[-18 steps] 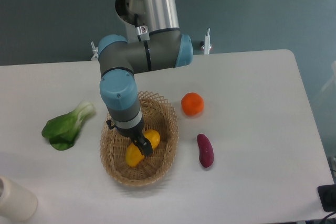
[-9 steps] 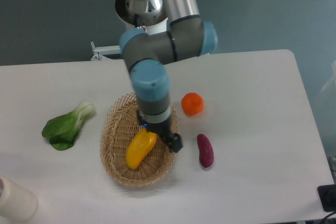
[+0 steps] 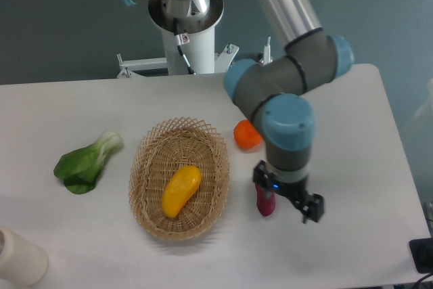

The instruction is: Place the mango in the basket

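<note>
**Inspector:** State the position of the task items.

**Operator:** From my console, the mango (image 3: pixel 180 190) lies inside the basket (image 3: pixel 143 167), resting on the woven floor, well to the left of the jaws as the camera sees them. Nothing holds it. I judge placement complete.

**Inspector:** And the gripper (image 3: pixel 289 197)?

**Operator:** The jaws stand apart and carry nothing. The purple vegetable (image 3: pixel 264 204) sits just below the left finger, partly hidden — I cannot tell whether they touch. The orange (image 3: pixel 245 135) lies behind the jaws, partly covered by the arm.

**Inspector:** What does the step in hand require?

**Operator:** A clean retreat, in my view. I would lift straight up before any sideways travel — a low sweep risks knocking the purple vegetable or the basket's rim.
</note>
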You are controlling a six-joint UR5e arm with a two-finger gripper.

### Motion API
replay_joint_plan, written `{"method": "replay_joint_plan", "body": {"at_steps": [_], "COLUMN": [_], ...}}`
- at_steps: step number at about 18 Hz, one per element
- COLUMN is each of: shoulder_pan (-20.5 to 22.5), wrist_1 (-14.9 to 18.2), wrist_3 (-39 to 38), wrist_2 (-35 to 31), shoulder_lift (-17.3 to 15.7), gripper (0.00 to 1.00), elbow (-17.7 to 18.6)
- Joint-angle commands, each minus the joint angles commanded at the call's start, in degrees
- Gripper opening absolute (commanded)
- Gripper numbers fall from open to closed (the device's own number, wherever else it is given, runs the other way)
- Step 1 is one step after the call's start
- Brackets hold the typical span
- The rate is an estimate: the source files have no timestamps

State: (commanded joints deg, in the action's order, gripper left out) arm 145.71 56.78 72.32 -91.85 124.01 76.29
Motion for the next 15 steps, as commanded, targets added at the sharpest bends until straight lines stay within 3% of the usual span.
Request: {"method": "replay_joint_plan", "body": {"at_steps": [7, 15], "shoulder_pan": [7.04, 8.45], "wrist_1": [1.58, 2.46], "wrist_3": [14.07, 16.72], "wrist_2": [0.18, 0.26], "shoulder_lift": [-0.17, -0.35], "gripper": [1.0, 1.0], "elbow": [0.62, 0.97]}}
